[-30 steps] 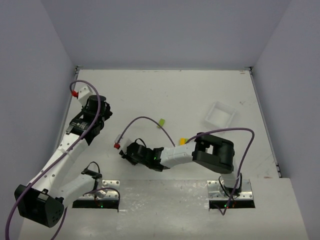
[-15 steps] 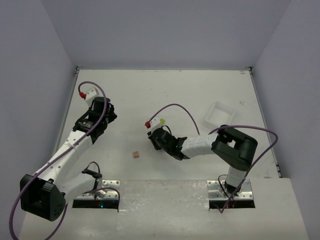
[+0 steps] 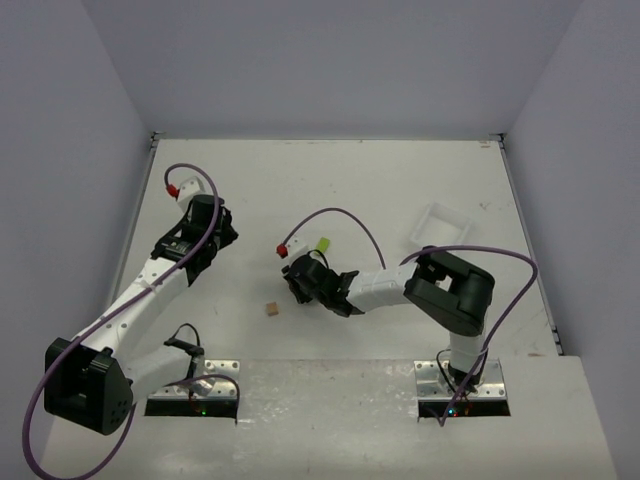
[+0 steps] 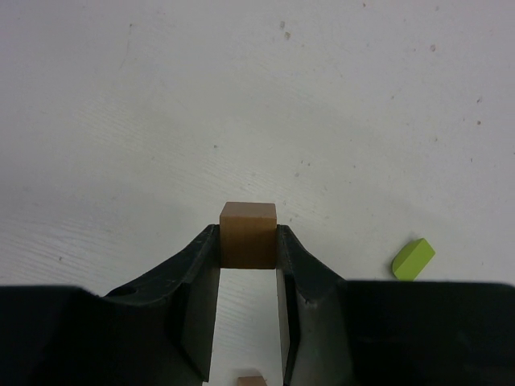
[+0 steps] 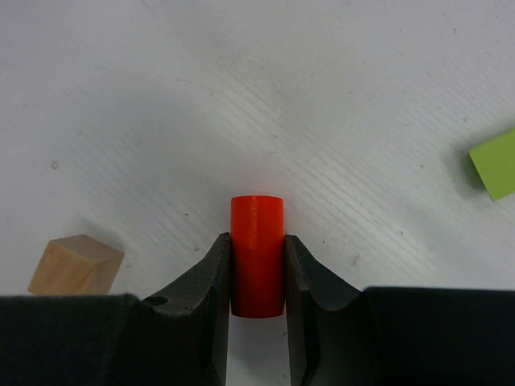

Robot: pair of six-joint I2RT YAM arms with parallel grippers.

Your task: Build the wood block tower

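Bright diffuse overhead light washing white table (image 3: 350, 190) evenly; soft shadow pooling around red-orange block (image 5: 257, 241); wrist views focusing sharply.

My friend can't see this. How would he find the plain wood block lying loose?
Find the right gripper at the middle of the table, pinching a red-orange block. Toward the left arm's base lies the tan block. Unlike the lime green block beyond, it's plain wood and nothing holds it.
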